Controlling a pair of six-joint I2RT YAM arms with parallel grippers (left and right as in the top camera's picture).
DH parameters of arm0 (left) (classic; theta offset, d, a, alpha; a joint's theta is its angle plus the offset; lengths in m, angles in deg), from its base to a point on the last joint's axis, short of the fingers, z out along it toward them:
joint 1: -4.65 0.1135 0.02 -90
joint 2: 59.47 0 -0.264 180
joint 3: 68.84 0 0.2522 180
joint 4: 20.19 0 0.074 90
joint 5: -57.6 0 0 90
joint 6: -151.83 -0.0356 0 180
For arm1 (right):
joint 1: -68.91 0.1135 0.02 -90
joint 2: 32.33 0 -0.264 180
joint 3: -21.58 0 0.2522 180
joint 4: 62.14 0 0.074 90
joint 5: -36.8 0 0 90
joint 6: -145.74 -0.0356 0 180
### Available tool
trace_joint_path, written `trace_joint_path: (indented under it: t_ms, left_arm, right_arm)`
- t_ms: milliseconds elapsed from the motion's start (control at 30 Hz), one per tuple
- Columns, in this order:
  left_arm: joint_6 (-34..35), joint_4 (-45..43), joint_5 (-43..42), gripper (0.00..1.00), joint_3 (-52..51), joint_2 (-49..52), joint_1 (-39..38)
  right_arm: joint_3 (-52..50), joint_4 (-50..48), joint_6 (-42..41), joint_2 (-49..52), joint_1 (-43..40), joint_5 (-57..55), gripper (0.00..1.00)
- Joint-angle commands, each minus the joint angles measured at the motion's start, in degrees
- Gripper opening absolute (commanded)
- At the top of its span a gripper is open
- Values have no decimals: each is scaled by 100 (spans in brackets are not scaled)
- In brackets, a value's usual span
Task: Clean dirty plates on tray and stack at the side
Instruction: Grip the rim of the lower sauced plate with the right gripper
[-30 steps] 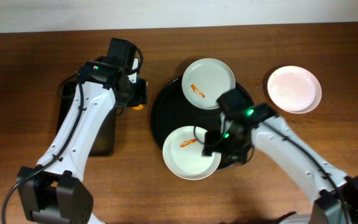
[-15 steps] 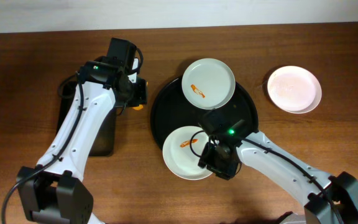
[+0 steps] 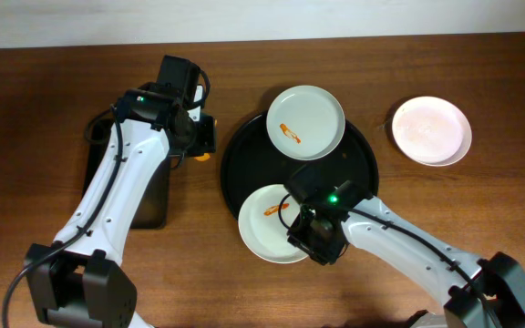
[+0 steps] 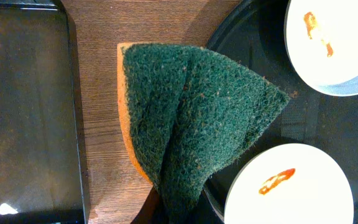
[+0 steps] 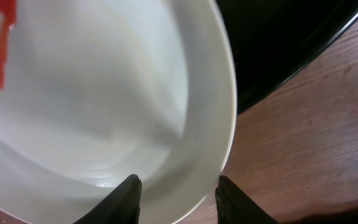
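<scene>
The round black tray [image 3: 358, 162] holds two white plates with orange smears: a far plate [image 3: 306, 121] and a near plate [image 3: 272, 228] that overhangs the tray's front rim. A third white plate [image 3: 431, 130], without a smear, lies on the table to the right. My right gripper [image 3: 306, 239] is open, its fingers [image 5: 178, 194] straddling the near plate's [image 5: 104, 99] rim. My left gripper [image 3: 200, 137] is shut on a green and orange sponge [image 4: 191, 124], held over the table at the tray's [image 4: 272, 130] left edge.
A rectangular black tray [image 3: 153, 196] lies at the left under my left arm; it also shows in the left wrist view [image 4: 27, 106]. The wooden table [image 3: 481, 210] extends right of the tray.
My right gripper has moved left and towards the front, from over the tray's right part to the near plate's right rim. The left arm and sponge have not moved.
</scene>
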Motion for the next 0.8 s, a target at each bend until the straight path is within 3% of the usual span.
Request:
trace_joint_path:
  t_ms: [0,200,267,367,433,500,533,633,767]
  left_arm:
    - [-74,2,37,0,74,-120,-20]
    - [-74,2,37,0,74,-120,-20]
    - [-74,2,37,0,74,-120,-20]
    - [-74,2,37,0,74,-120,-20]
    - [-74,2,37,0,74,-120,-20]
    - [-74,2,37,0,74,-120,-20]
    - [-74,2,37,0,74,-120,-20]
    - [-74,2,35,0,74,-120,-20]
    - [-74,-4,-7,0,74,-120,-20]
  right_arm:
    - [-83,-15,-227,-26,127,-153,39]
    - [-304,-46,-750,-26,127,-120,29]
    - [-407,-146,-780,-26,127,-116,15]
    - [-407,-142,-776,-26,127,-138,15]
    - [-407,-140,-774,-26,127,-238,24]
    - [-407,-142,-776,-26,127,-295,25]
    - [-407,-140,-776,-26,127,-387,24]
    - [-402,-131,-706,-28,109,-588,4]
    - [-179,184,-129,-50,-105,-944,4]
